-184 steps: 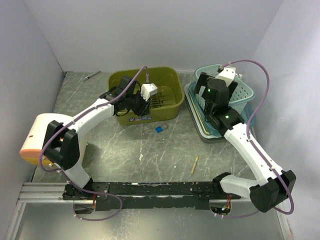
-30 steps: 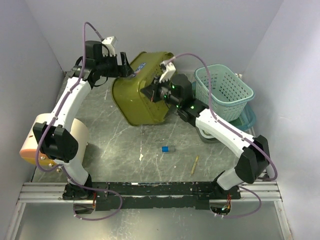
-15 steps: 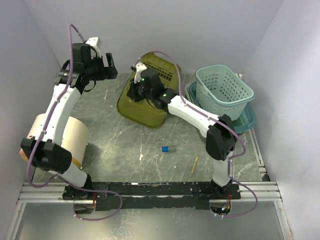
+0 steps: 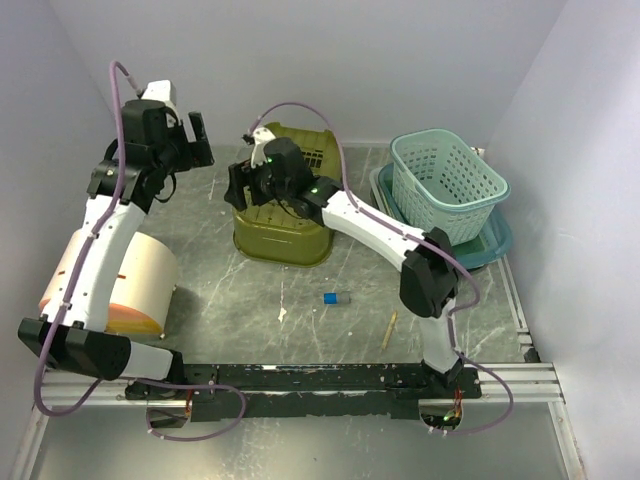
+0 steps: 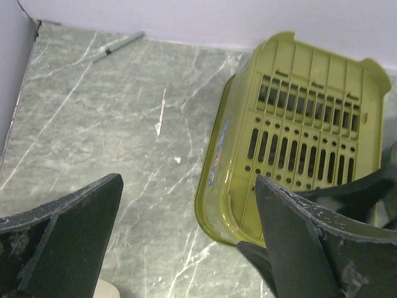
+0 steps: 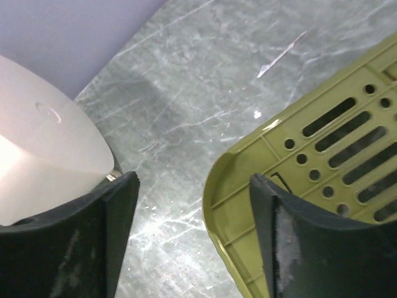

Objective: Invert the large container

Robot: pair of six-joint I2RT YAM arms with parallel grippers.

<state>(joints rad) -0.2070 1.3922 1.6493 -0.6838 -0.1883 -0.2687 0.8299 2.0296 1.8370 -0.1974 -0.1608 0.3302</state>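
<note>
Large olive container (image 4: 283, 232) sits at far centre of the counter (image 4: 300, 320), slotted base uppermost, rim down. Right gripper (image 6: 193, 181) hangs above its left edge, jaws spread wide, holding nothing. Left gripper (image 5: 186, 186) is raised at far left, clear of the container, jaws likewise wide apart and empty. Teal basket (image 4: 447, 180) stands to the right.

The large container (image 4: 283, 236), an olive-green plastic tub with rounded corners, is seen inverted: its base (pierced by rows of slots and small round holes) is turned upward and its rim is set down on the table (image 4: 300, 290). A label strip (image 5: 218, 152) is carried on one side wall. It is placed toward the back, near the middle.
</note>
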